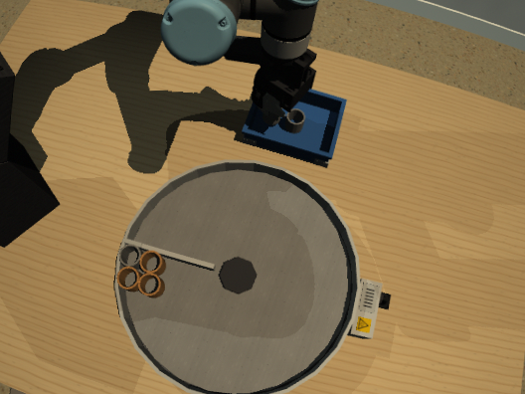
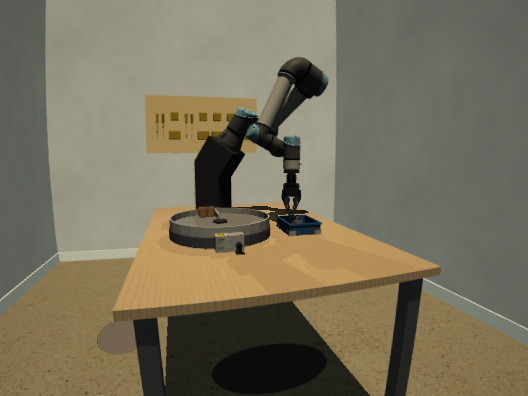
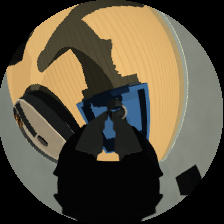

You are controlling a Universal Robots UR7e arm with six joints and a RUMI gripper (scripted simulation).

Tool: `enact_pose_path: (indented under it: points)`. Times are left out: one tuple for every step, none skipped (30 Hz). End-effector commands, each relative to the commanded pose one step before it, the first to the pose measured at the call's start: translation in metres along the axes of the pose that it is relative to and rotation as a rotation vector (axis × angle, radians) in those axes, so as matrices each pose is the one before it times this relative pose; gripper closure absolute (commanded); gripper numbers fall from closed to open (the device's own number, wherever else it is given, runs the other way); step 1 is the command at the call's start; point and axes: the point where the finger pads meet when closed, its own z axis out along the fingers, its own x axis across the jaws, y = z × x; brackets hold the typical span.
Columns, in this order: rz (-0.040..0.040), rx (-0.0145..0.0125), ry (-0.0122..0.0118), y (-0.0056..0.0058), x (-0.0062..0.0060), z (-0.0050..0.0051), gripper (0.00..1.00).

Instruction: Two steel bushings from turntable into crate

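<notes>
My gripper [image 1: 284, 117] hangs over the left part of the blue crate [image 1: 318, 130]. It is shut on the wall of a grey steel bushing [image 1: 296, 120], which is upright inside the crate's outline. I cannot tell whether the bushing touches the crate floor. In the wrist view the bushing [image 3: 118, 104] sits right at my fingertips [image 3: 114, 116]. On the turntable [image 1: 239, 279], one steel bushing [image 1: 127, 253] and three brass ones [image 1: 150, 284] cluster at the left rim, below a thin radial bar [image 1: 171, 255].
The turntable has a raised rim and a dark hub [image 1: 238, 275] at its centre. A control box [image 1: 367, 308] with a warning label sticks out at its right. The arm's black base [image 1: 20, 184] stands at the table's left edge.
</notes>
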Motion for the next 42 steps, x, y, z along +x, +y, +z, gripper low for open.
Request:
enact_pose_path:
  points:
    - [-0.00031,-0.00094,0.00065,0.00035,0.00032,-0.00034,1.0]
    - [0.0,0.0,0.0,0.0,0.0,0.0,1.0]
    - [0.0,0.0,0.0,0.0,0.0,0.0,1.0]
    - [0.0,0.0,0.0,0.0,0.0,0.0,1.0]
    - [0.0,0.0,0.0,0.0,0.0,0.0,1.0]
    - [0.0,0.0,0.0,0.0,0.0,0.0,1.0]
    - [0.0,0.0,0.0,0.0,0.0,0.00001,1.0]
    - [0.0,0.0,0.0,0.0,0.0,0.00003,1.0]
    - [0.0,0.0,0.0,0.0,0.0,0.00006,1.0]
    - [0.0,0.0,0.0,0.0,0.0,0.0001,1.0]
    - [0.0,0.0,0.0,0.0,0.0,0.00013,1.0]
    - [0.0,0.0,0.0,0.0,0.0,0.00017,1.0]
    - [0.0,0.0,0.0,0.0,0.0,0.00021,1.0]
    - [0.0,0.0,0.0,0.0,0.0,0.00024,1.0]
    - [0.0,0.0,0.0,0.0,0.0,0.0,1.0]
    - [0.0,0.0,0.0,0.0,0.0,0.0,1.0]
    - [0.0,0.0,0.0,0.0,0.0,0.00027,1.0]
    - [0.0,0.0,0.0,0.0,0.0,0.0003,1.0]
    - [0.0,0.0,0.0,0.0,0.0,0.00033,1.0]
    - [0.0,0.0,0.0,0.0,0.0,0.00035,1.0]
    - [0.0,0.0,0.0,0.0,0.0,0.00036,1.0]
    - [0.0,0.0,0.0,0.0,0.0,0.00037,1.0]
    - [0.0,0.0,0.0,0.0,0.00001,0.00037,1.0]
    - [0.0,0.0,0.0,0.0,0.00001,0.00036,1.0]
    - [0.0,0.0,0.0,0.0,0.00001,0.00035,1.0]
    - [0.0,0.0,0.0,0.0,0.0,0.00033,1.0]
    - [0.0,0.0,0.0,0.0,0.0,0.0003,1.0]
    - [0.0,0.0,0.0,0.0,0.0,0.00028,1.0]
    - [0.0,0.0,0.0,0.0,0.0,0.00024,1.0]
    - [0.0,0.0,0.0,0.0,0.0,0.00021,1.0]
    - [0.0,0.0,0.0,0.0,0.0,0.00017,1.0]
    - [0.0,0.0,0.0,0.0,0.0,0.0,1.0]
    - [0.0,0.0,0.0,0.0,0.0,0.0,1.0]
    - [0.0,0.0,0.0,0.0,0.0,0.00013,1.0]
    - [0.0,0.0,0.0,0.0,0.0,0.0001,1.0]
    - [0.0,0.0,0.0,0.0,0.0,0.00006,1.0]
    - [0.0,0.0,0.0,0.0,0.0,0.00003,1.0]
    - [0.0,0.0,0.0,0.0,0.0,0.00001,1.0]
    - [0.0,0.0,0.0,0.0,0.0,0.0,1.0]
    - [0.0,0.0,0.0,0.0,0.0,0.0,1.0]
    - [0.0,0.0,0.0,0.0,0.0,0.0,1.0]
    - [0.0,0.0,0.0,0.0,0.0,0.0,1.0]
